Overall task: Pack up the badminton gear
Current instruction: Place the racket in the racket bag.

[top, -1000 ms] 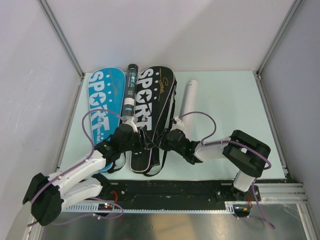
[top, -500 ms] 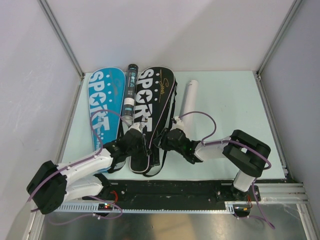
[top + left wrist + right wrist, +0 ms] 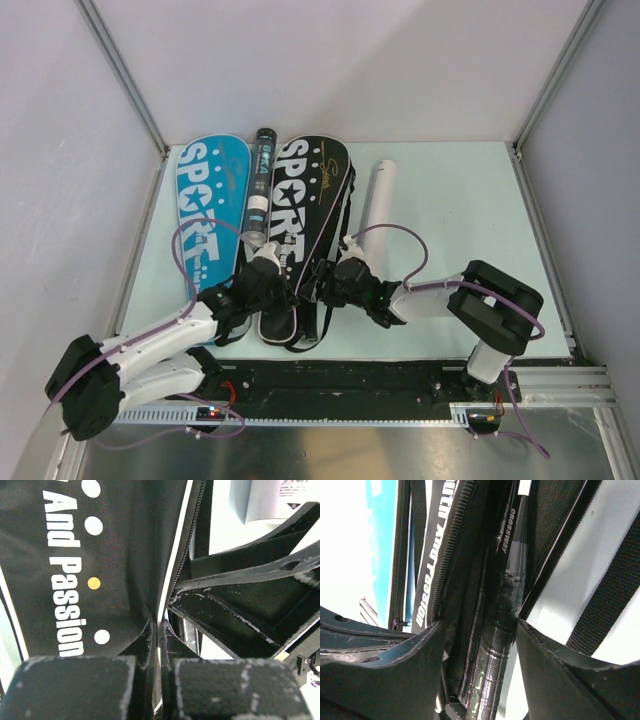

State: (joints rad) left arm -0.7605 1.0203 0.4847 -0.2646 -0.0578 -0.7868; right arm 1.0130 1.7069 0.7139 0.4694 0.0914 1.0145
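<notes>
Black fabric, pinched: left claw (image 3: 158,627) clamped flat together on the white-piped edge of the black cover (image 3: 100,555), holding that flap right at the fingertips. Close beside it, on its right, right claw (image 3: 480,625) standing apart, straddling the wrapped racket handle (image 3: 502,610) without visibly squeezing it. Handle lying inside the unzipped mouth, zipper teeth (image 3: 451,555) running away along the left finger. Rest of the racket hidden deeper in the cover, ahead of both claws; cannot tell how far in. Beyond the left claw and to its left, blue cover (image 3: 205,200). Straight ahead, between the two covers, black teal-printed tube (image 3: 262,165). Ahead of the right claw and slightly to its right, white tube (image 3: 378,195). All flat on the pale table (image 3: 460,220). Likely trouble, by judgement: a thin grip on a narrow seam, so a slip of the flap on any pull, dropping the mouth shut over the handle. Also a risk of snagging grip tape or zipper teeth on a finger during a push deeper, dragging the whole cover along the table instead of seating the racket. Crowding too: both claws close together, hence a knock between fingers on a careless sideways move. Loose strap (image 3: 610,605) just right of the right claw, easy to catch.
</notes>
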